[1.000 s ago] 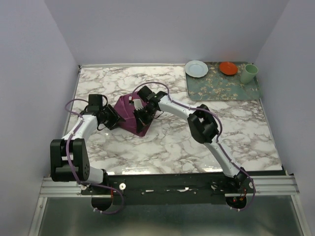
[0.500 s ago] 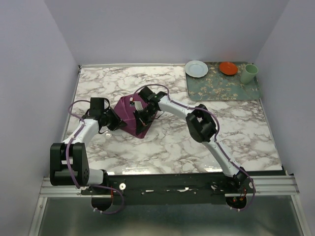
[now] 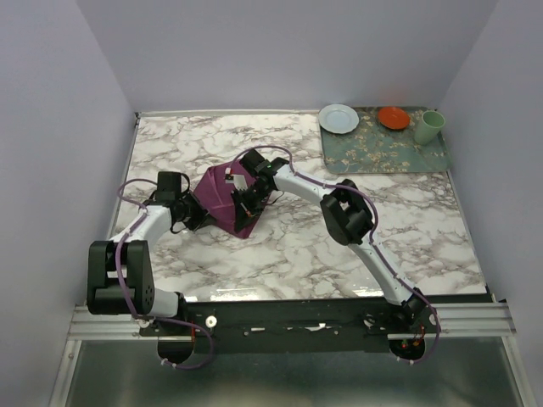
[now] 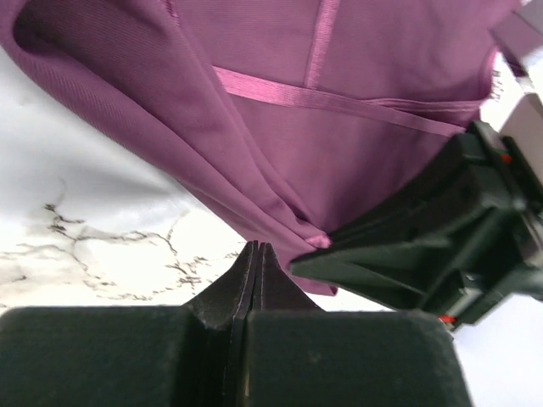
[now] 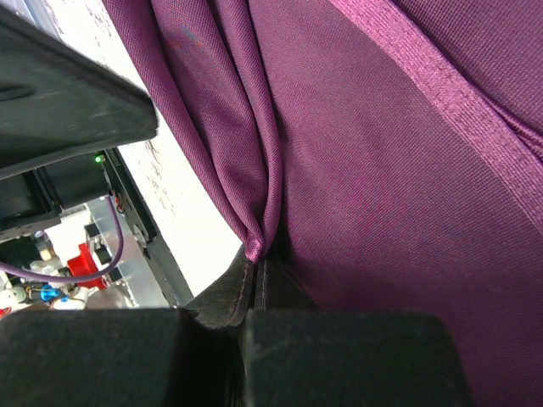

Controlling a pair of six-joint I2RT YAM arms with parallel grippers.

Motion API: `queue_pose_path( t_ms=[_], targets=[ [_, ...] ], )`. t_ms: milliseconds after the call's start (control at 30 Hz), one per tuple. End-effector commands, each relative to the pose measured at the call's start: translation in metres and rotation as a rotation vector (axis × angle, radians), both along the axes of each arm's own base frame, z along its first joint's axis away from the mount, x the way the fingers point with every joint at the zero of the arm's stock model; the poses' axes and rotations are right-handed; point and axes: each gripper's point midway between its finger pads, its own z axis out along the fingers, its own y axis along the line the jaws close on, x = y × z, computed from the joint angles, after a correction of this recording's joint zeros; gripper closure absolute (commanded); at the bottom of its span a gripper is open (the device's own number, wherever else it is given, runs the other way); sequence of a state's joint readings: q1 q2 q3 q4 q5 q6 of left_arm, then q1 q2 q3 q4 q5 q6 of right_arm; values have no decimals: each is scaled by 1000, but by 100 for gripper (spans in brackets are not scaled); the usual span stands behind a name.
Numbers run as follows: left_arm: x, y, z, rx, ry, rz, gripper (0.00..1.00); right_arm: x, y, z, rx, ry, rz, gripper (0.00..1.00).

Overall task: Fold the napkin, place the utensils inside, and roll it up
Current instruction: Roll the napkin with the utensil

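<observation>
Top external view shows the napkin [image 3: 219, 197] lying bunched and partly folded on the worktop [image 3: 365, 246], left of centre, with both arms converged on it from opposite sides. The left hand [image 3: 195, 212] is fully closed with its fingertips at the napkin's near-left hem. The left wrist view shows the tips pressed together against that edge, but whether any fabric is caught between them cannot be confirmed. The right hand [image 3: 247, 203] is closed on the napkin, and the right wrist view shows a gathered pleat of cloth running down into its pinched tips. In my judgement this two-sided placement serves to pull the cloth taut or carry one edge over for a fold, so the task is assessed as being at the folding step. No knife is visible in any view; it may be hidden or out of frame. At the far right corner a green floral mat [image 3: 382, 154] carries a pale blue plate [image 3: 338, 118], an orange dish [image 3: 394, 117] and a green cup [image 3: 429, 126]. Nothing shows on the plate or dish, and the cup's inside cannot be judged.
</observation>
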State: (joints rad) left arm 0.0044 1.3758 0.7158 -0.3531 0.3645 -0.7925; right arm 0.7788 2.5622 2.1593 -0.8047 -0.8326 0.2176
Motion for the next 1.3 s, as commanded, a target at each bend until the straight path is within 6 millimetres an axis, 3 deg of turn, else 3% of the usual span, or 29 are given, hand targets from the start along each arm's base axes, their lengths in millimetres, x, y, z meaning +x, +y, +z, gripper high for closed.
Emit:
queue_pose_path(
  t_ms=[0,800,1267],
  targets=[
    [13,4,-2,29,-10,7,100,3,-5,-15,-28,23,-12,100],
    [33,12,-26,68,27,32,100,3,-9,-17,-46,14,1,98],
    [17,26,-57,149,196,52,100,8,-9,-1,-45,-31,4,88]
  ],
)
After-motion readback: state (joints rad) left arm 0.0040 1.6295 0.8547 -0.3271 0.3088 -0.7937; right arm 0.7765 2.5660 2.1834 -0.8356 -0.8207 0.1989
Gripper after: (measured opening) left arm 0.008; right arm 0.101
